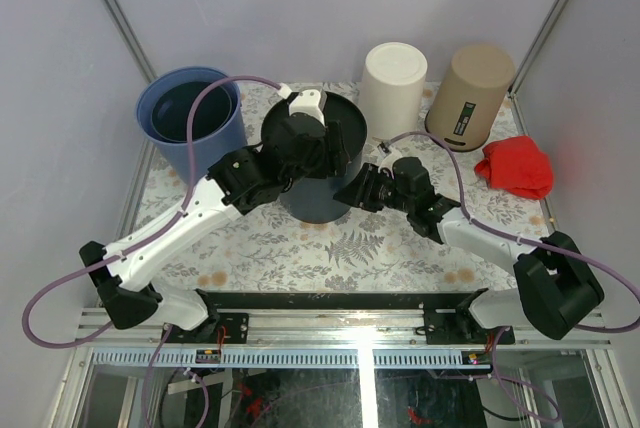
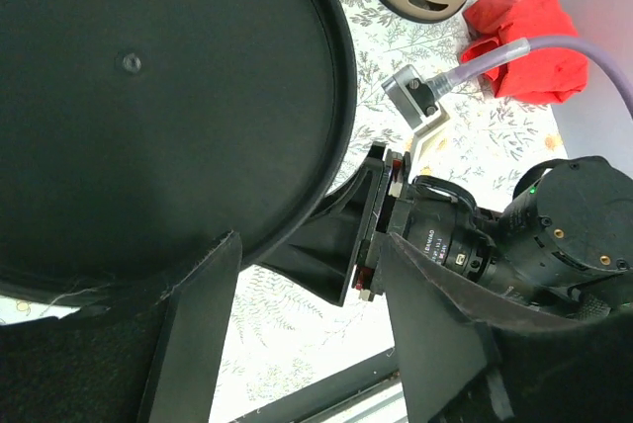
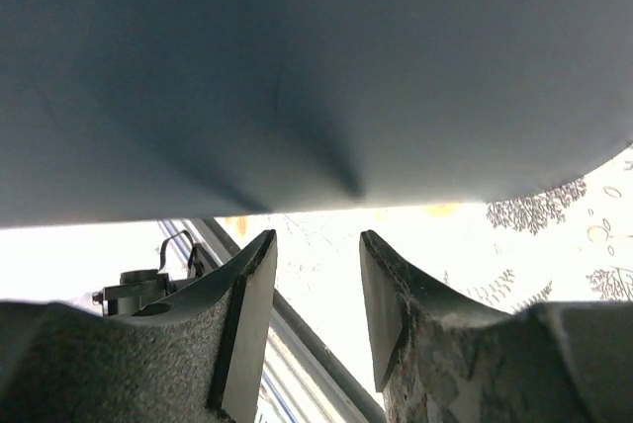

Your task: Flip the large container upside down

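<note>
The large dark container (image 1: 318, 183) stands in the middle of the table with its mouth up. In the left wrist view I look down into its round mouth (image 2: 148, 97). My left gripper (image 1: 300, 153) hovers over the near rim. Its jaws (image 2: 307, 324) are open, with table and part of my right gripper showing between them and one finger (image 2: 198, 334) in front of the rim. My right gripper (image 1: 355, 193) is at the container's right side. It is open (image 3: 316, 240), and the dark wall (image 3: 316, 67) fills the view just above its fingertips (image 3: 252, 285). It also shows in the left wrist view (image 2: 361, 235), lying along the wall.
A blue bucket (image 1: 188, 118) stands at the back left. A white container (image 1: 392, 88) and a tan container (image 1: 470, 96) stand upside down at the back right. A red cloth (image 1: 515, 166) lies at the right. The table's front rail (image 1: 350, 303) runs near the bases.
</note>
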